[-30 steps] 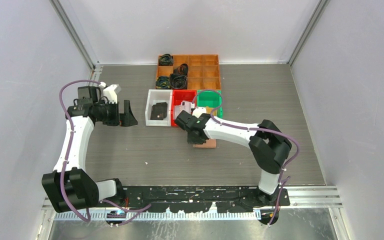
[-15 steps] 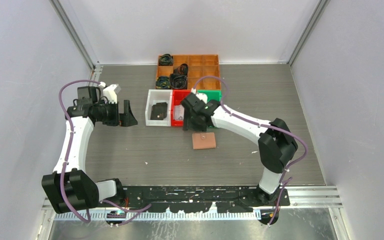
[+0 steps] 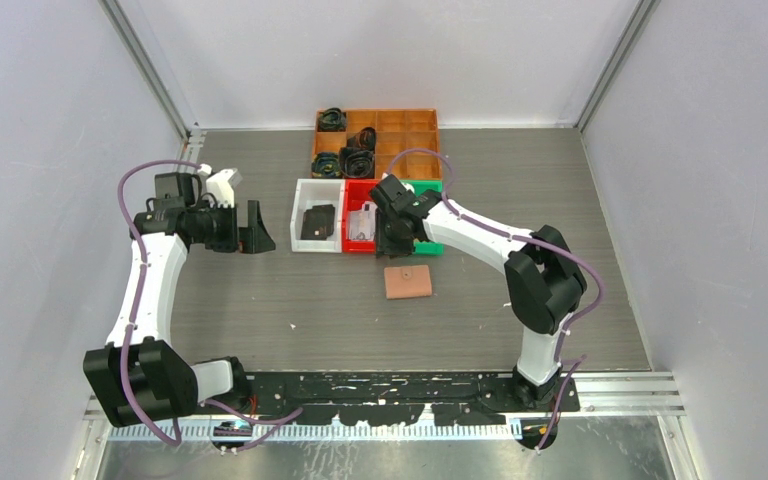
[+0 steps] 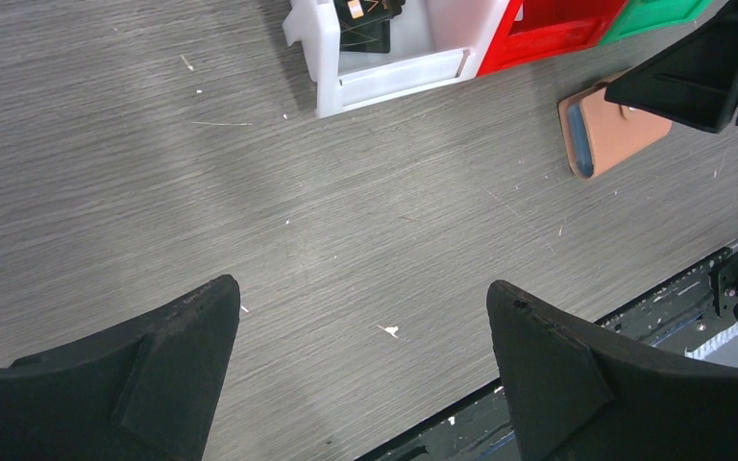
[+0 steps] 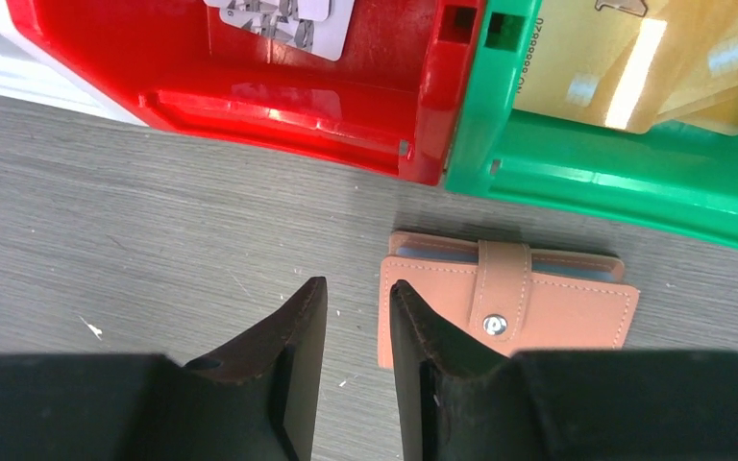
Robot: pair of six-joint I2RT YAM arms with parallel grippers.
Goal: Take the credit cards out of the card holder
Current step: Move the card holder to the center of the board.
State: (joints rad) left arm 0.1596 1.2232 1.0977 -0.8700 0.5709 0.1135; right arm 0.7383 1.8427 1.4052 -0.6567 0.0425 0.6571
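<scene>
Card holder point(image 3: 407, 282) lying closed on the table point(image 3: 290, 300) — just in front of the red bin point(image 3: 362, 229) and green bin point(image 3: 422, 215).

Right gripper point(image 5: 357, 303) hovering over the table near the bins, fingers narrowly parted, gripping nothing. Left gripper point(image 4: 360, 317) gaping wide — likewise holding nothing. Whitish card point(image 5: 283, 19) lying in the red bin, top cropped by the wrist view; orange-yellow cards point(image 5: 625, 67) showing partly in the green bin. White bin point(image 3: 318, 228) containing a dark item, too small for identifying.
</scene>
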